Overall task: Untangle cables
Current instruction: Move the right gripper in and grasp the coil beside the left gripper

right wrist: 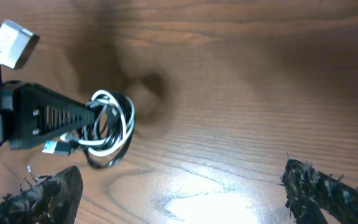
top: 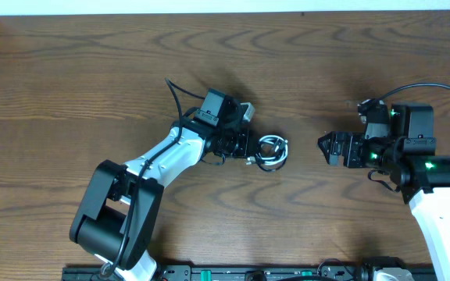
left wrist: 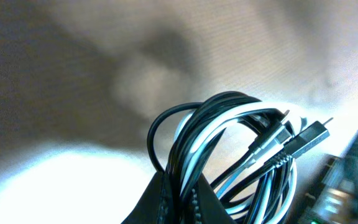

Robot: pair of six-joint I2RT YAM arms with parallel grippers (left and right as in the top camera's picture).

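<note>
L end effector clamped on blk/wht cable bundle; R end effector wide open, empty. Next I'd bring R onto a loop.

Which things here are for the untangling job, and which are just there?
For the job:
- the knotted black and white cable bundle
- the left gripper, shut on it
- the right gripper, open and facing it

Just there:
- the wooden table
- the thick black cord on the left arm
</note>
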